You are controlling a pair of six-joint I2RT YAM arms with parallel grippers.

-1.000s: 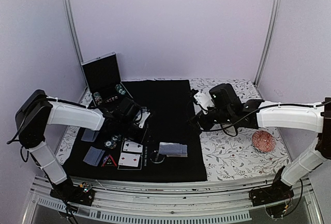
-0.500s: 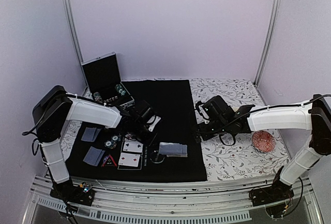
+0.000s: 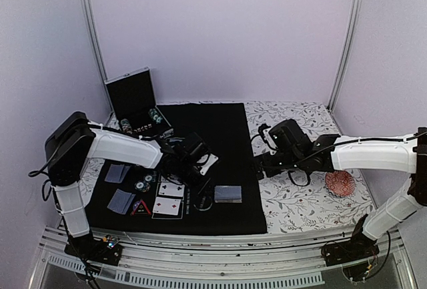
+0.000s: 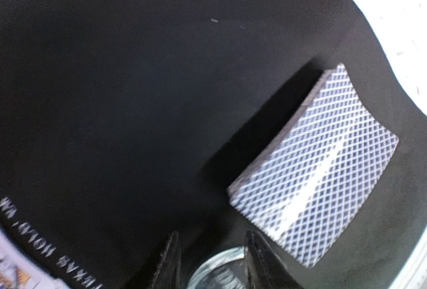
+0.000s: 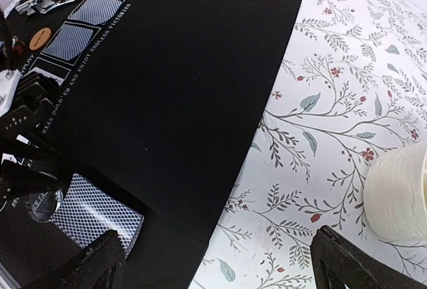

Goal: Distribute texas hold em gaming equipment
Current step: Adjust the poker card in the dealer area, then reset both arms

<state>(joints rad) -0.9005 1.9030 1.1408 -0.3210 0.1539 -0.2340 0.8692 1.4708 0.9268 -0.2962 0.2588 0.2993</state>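
A deck of lattice-back cards [image 3: 228, 193] lies on the black mat [image 3: 213, 129], with a clear disc [image 3: 205, 203] just left of it. My left gripper [image 3: 203, 183] hovers over the disc, its jaws a narrow gap apart. In the left wrist view the disc [image 4: 215, 273] shows between the fingertips [image 4: 255, 257], with the deck [image 4: 319, 175] beyond. My right gripper [image 3: 259, 167] is wide open and empty at the mat's right edge; the deck [image 5: 95, 216] shows at its left. Two face-up cards [image 3: 169, 197], face-down cards [image 3: 121, 200], striped chips [image 3: 143, 183] and a red triangle [image 3: 140, 207] lie at the left.
An open black case [image 3: 133, 99] with chips stands at the back left. A reddish patterned dish [image 3: 340, 183] sits on the floral cloth [image 3: 300, 202] at the right. A cream cup [image 5: 399, 195] stands near my right gripper. An orange disc [image 5: 40, 37] lies beside the face-down cards.
My left gripper has moved right and forward, from near the face-up cards to over the clear disc. The deck looks more squared up. My right arm has shifted slightly.
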